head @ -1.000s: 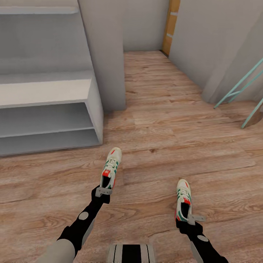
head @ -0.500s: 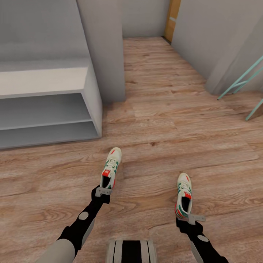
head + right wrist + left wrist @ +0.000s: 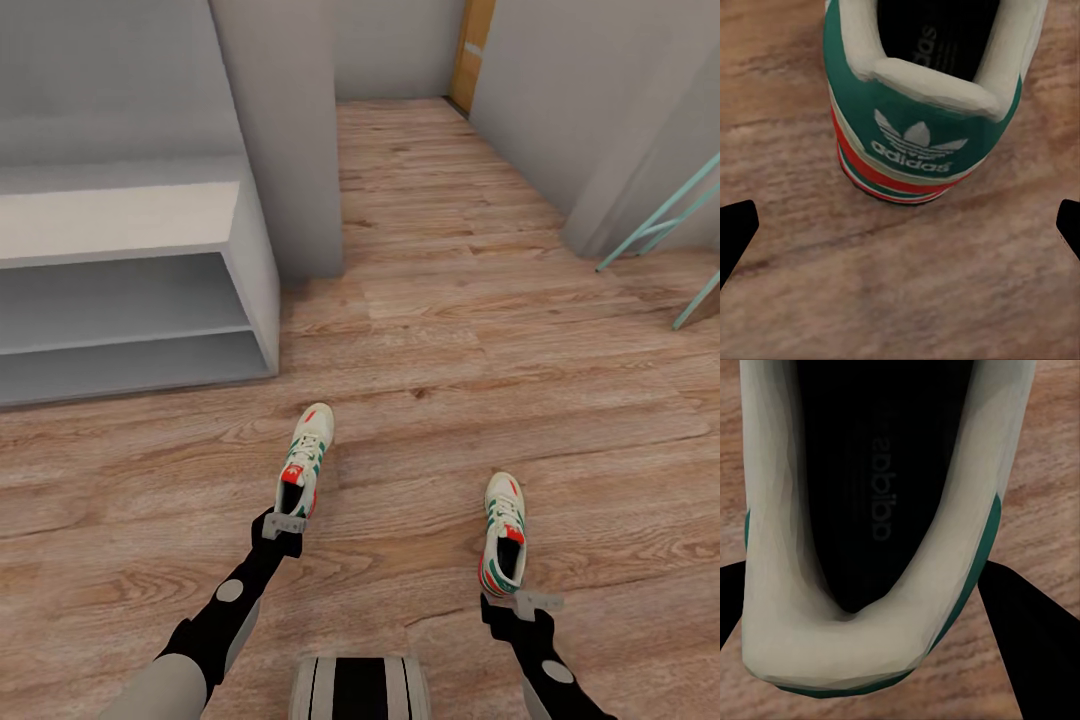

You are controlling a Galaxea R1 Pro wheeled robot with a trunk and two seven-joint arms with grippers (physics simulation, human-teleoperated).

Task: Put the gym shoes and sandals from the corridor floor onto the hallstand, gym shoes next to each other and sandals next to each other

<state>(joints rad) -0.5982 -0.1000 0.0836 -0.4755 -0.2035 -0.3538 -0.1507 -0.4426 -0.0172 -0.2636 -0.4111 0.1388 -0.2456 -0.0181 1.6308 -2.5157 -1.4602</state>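
One gym shoe [image 3: 305, 462] is pinched at its heel by the left fingers [image 3: 283, 527]. The other gym shoe [image 3: 503, 535] lies on the corridor floor [image 3: 450, 330], just ahead of the right fingers [image 3: 527, 603], which are spread wide and apart from its heel. The hallstand [image 3: 130, 270] stands well apart, ahead on the left.

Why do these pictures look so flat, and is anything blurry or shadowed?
Head view: even, glare-free light, with only faint soft shadows beside each gym shoe on the floor. Left wrist view: the shoe's heel collar is smeared and soft. Right wrist view: the heel logo is legible, the floor grain blurred.
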